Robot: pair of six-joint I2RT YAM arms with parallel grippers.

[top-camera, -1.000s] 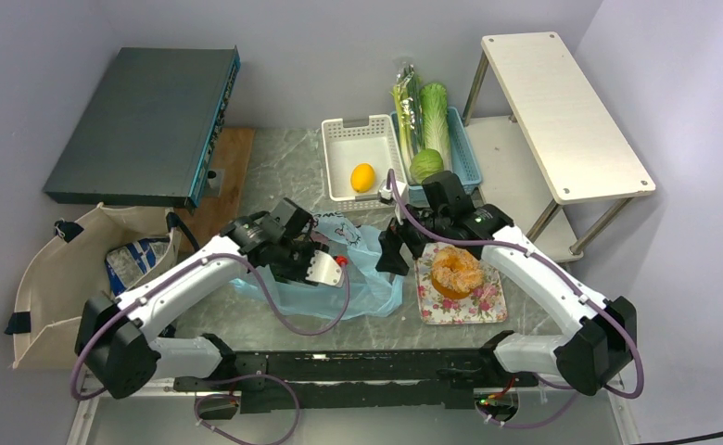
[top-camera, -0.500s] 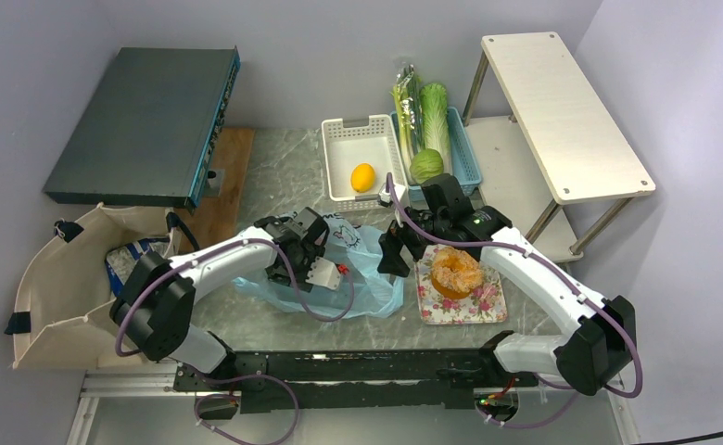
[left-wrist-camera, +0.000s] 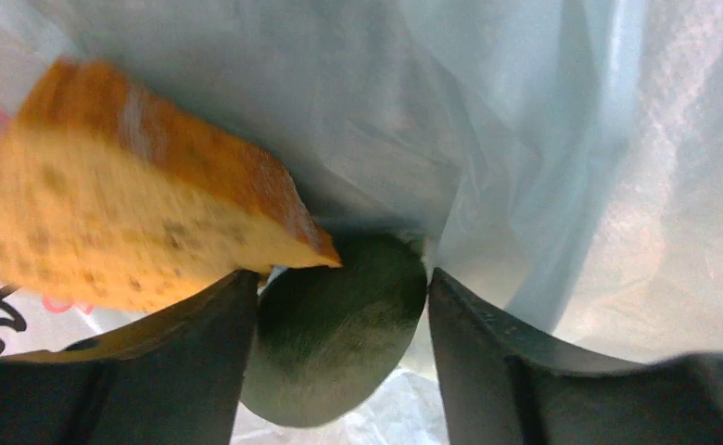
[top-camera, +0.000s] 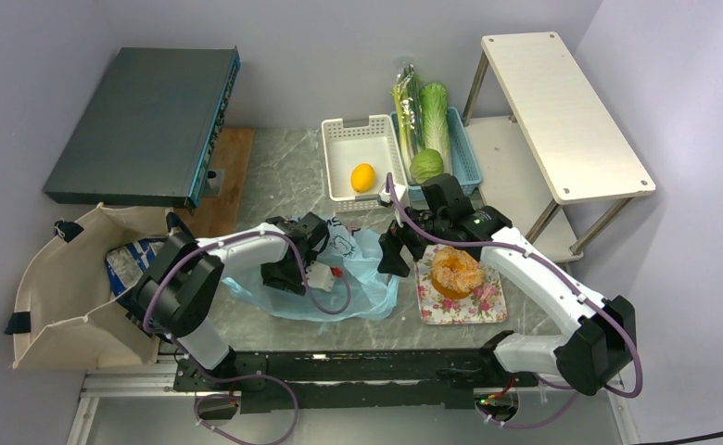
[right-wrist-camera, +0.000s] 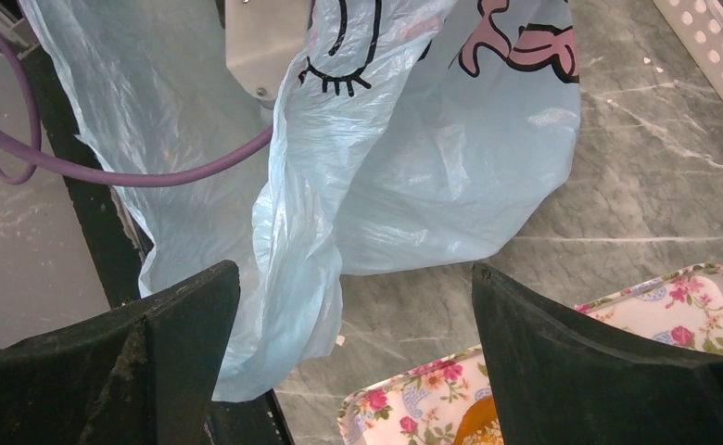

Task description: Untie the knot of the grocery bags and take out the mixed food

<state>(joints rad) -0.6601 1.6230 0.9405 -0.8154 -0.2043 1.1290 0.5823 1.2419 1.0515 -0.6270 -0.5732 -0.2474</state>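
1. The left claw (left-wrist-camera: 339, 278) is inside the light-blue plastic bag (left-wrist-camera: 543, 139), its fingers flanking the avocado (left-wrist-camera: 339, 343). Whether it grips the avocado cannot be told.
2. The bread slice (left-wrist-camera: 126, 195) lies just beside the avocado.
3. The right claw (right-wrist-camera: 354, 269) is wide and empty, over the tabletop (right-wrist-camera: 636, 185) beside the bag.
4. The doughnut (top-camera: 456, 271) rests on the floral tray (top-camera: 490, 306).

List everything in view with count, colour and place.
plastic bag: 1, light blue, centre
bread slice: 1, brown, in bag
avocado: 1, dark, in bag
doughnut: 1, orange, floral plate
fruit: 1, yellow, white basket
stalks, napa cabbage, round cabbage: 1 each, green, blue basket
tote: 1, beige, left
chip bag: 1, blue, in tote
box: 1, grey, far left
shelf: 1, white, right
left gripper: 1, black, in bag, astride avocado
right gripper: 1, black, beside bag
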